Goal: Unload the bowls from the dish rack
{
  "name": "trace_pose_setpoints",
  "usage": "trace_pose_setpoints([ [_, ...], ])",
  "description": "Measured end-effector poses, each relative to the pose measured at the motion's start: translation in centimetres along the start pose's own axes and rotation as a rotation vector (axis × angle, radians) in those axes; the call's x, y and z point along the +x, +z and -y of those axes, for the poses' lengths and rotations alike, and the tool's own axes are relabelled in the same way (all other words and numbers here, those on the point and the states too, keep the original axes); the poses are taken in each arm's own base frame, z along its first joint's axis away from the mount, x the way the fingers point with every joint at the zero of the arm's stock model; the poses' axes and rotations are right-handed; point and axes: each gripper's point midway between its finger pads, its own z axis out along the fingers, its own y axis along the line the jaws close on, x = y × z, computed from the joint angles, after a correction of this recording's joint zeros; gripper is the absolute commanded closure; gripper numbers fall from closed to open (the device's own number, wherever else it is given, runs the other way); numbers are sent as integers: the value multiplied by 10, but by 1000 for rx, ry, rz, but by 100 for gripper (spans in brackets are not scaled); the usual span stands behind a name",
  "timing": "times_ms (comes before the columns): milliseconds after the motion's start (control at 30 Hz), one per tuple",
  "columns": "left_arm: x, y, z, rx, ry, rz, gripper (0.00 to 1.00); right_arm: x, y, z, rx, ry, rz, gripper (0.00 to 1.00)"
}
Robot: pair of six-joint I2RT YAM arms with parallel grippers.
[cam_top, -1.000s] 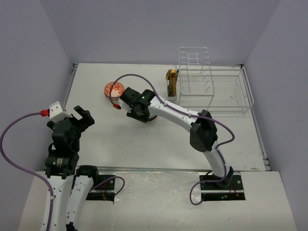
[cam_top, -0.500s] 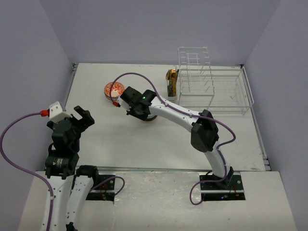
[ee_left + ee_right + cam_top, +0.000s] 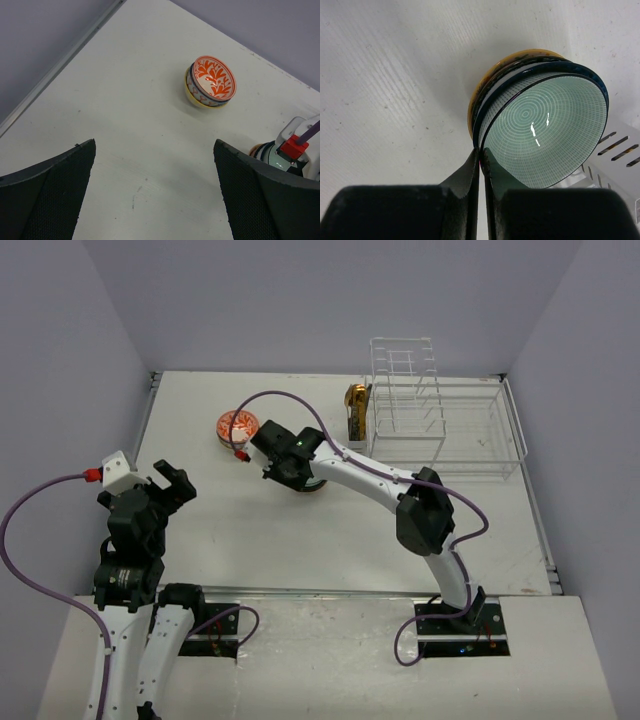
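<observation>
Holds the left fingers (image 3: 172, 483) released and spread wide above the counter (image 3: 230, 530) at the left. Further right, shows an orange-red bowl (image 3: 212, 80) sitting upright inside a yellowish bowl (image 3: 194, 97) on the counter. Next, pinches the rim of a pale teal bowl (image 3: 545, 130) with the right fingers (image 3: 470, 175) clenched on it, nested atop a stack of bowls (image 3: 490, 85) with an orange-yellow outside. Ends at right rear with a gold-brown holder (image 3: 356, 410) just beside the dish rack (image 3: 440, 425).
</observation>
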Motion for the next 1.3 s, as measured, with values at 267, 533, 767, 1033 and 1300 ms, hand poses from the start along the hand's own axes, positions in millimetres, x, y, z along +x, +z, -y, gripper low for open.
trace_pose_setpoints([
  [267,0,0,0,0,0,0,0,0,0,-1,0,16,-1,61],
  [533,2,3,0,-7,5,-12,0,2,-50,8,25,82,98,1],
  [767,5,8,-5,-41,18,-26,0,7,-151,30,106,226,348,1],
  [1033,14,18,-10,-87,63,-71,0,60,-212,55,259,489,477,1],
  [1300,19,25,-2,-74,122,-113,0,155,-236,89,430,816,531,1],
])
